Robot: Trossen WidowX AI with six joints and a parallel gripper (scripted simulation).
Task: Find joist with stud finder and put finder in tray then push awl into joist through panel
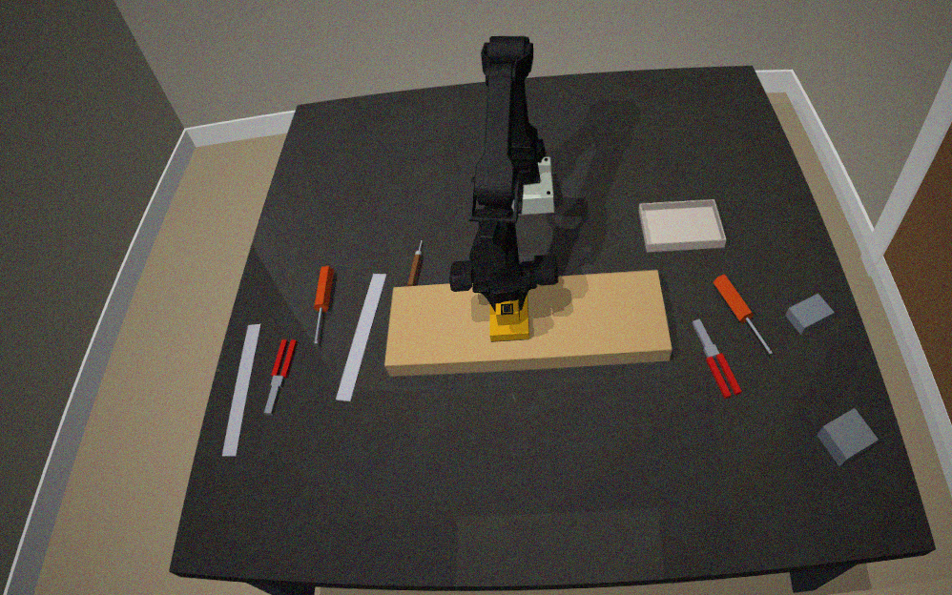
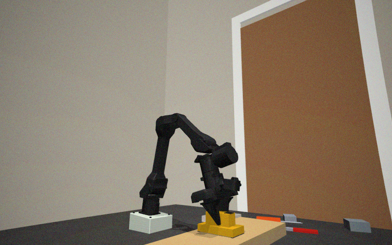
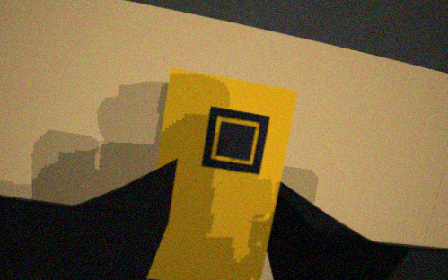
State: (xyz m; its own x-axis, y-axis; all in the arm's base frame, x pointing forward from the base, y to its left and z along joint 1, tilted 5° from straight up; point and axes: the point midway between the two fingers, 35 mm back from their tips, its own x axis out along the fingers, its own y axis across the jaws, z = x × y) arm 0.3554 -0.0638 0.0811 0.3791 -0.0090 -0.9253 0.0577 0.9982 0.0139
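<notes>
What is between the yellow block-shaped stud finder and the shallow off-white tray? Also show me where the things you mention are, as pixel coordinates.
In the top view, the pale wooden panel's right part [image 1: 606, 314] lies between the yellow stud finder [image 1: 509, 329] and off-white tray [image 1: 681, 246], then dark tabletop.

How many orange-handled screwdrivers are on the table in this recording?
2. In the top view, one lies between the two pale strips; the other lies between the panel and the grey blocks.

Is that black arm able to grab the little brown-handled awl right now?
Probably not yet: its gripper is shut on the yellow stud finder. Once that's set down, the awl looks close and uncovered enough.
</notes>
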